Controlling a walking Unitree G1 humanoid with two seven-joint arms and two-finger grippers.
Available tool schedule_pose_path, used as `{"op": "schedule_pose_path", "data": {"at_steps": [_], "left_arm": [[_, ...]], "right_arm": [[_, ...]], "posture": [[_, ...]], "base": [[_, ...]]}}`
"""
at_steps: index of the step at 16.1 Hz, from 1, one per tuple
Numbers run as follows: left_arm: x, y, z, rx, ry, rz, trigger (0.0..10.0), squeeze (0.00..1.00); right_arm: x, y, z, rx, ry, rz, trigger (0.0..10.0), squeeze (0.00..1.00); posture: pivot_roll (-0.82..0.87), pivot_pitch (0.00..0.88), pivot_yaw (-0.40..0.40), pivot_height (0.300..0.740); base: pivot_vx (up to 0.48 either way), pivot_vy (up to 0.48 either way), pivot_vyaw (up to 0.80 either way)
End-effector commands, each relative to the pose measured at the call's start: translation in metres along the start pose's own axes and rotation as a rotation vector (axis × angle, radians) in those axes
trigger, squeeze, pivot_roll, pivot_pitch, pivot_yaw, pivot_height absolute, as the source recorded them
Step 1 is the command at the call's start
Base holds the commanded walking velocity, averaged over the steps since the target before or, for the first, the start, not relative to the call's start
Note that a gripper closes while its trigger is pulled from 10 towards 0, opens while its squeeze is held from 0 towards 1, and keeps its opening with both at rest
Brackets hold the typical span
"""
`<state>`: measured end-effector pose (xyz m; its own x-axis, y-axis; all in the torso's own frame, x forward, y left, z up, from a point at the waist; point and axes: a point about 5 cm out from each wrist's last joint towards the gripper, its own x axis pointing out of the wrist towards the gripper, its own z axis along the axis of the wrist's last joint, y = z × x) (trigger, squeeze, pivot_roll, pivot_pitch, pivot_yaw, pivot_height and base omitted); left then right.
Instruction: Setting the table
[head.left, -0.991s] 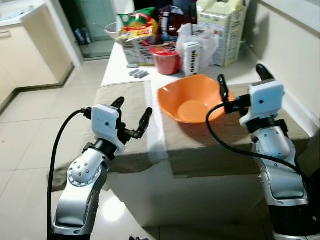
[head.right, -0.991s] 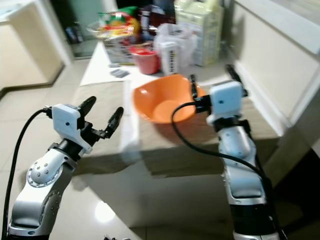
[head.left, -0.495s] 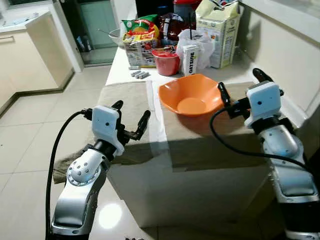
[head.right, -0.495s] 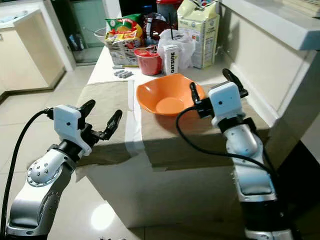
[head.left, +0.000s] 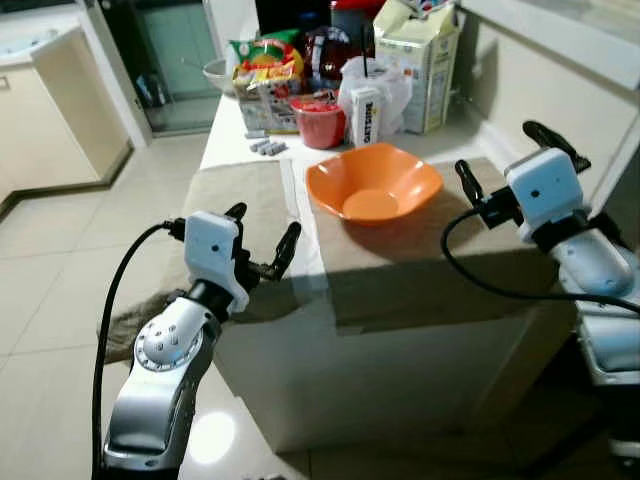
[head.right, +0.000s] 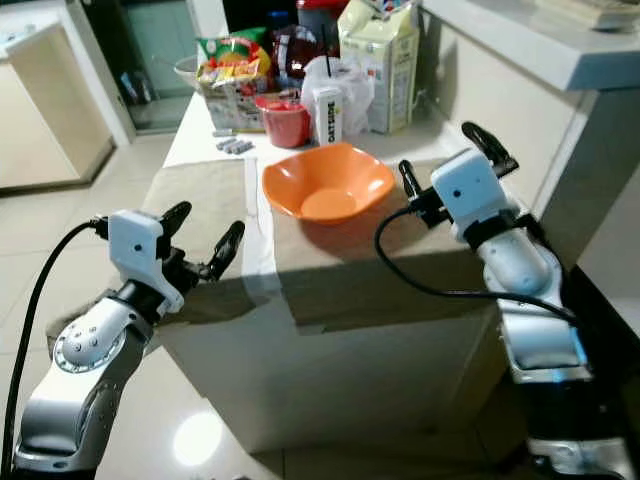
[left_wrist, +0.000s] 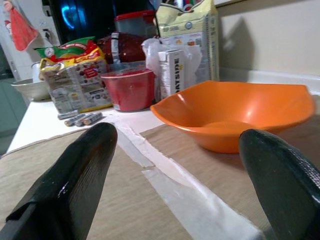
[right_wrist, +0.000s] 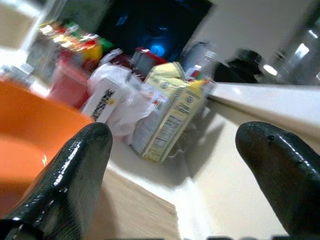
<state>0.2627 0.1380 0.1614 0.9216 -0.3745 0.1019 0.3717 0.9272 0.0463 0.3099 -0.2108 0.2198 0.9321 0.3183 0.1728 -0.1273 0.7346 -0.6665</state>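
Note:
An orange bowl sits on a beige placemat on the white table. It is empty. A second beige placemat lies to its left and hangs over the table's near edge. My left gripper is open, held just off the near edge of that left mat with nothing between its fingers. My right gripper is open too, raised at the right of the bowl and apart from it. The bowl stands beyond the left gripper's fingers.
Groceries crowd the far end of the table: a red cup, an oat carton, snack bags, a tall paper bag and several batteries. A wall ledge runs along the right. Tiled floor lies left.
The whole view has drawn back and shifted, so the camera moved. My right gripper has pulled away from the bowl's rim toward the right. The left gripper has shifted a little and come down slightly.

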Motion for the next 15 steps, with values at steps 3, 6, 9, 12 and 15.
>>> {"op": "schedule_pose_path", "data": {"at_steps": [3,6,9,12,15], "left_arm": [[0.002,0.002,-0.002,-0.007,0.006,0.009,10.0,0.0],[0.003,-0.001,-0.002,-0.013,0.001,0.003,10.0,0.0],[0.004,-0.001,-0.001,-0.016,-0.001,0.0,10.0,0.0],[0.005,-0.002,-0.001,-0.011,-0.003,0.001,10.0,0.0],[0.008,0.004,0.0,0.009,-0.005,0.022,10.0,0.0]], "right_arm": [[0.004,-0.015,0.011,-0.115,-0.054,0.155,10.0,0.0],[0.005,-0.016,0.009,-0.153,-0.055,0.235,10.0,0.0],[0.006,-0.015,0.008,-0.163,-0.056,0.267,10.0,0.0],[0.008,-0.014,0.003,-0.104,-0.035,0.275,10.0,0.0],[0.013,-0.022,-0.003,0.169,-0.009,0.133,10.0,0.0]], "posture": [[-0.21,0.0,0.105,0.736],[-0.21,0.0,0.1,0.736],[-0.21,0.0,0.1,0.736],[-0.2,0.0,0.095,0.736],[-0.19,0.0,0.09,0.736]], "base": [[0.0,0.0,0.0],[0.0,0.0,0.0],[0.0,0.0,0.0],[0.0,0.0,0.0],[0.0,0.0,0.0]]}}
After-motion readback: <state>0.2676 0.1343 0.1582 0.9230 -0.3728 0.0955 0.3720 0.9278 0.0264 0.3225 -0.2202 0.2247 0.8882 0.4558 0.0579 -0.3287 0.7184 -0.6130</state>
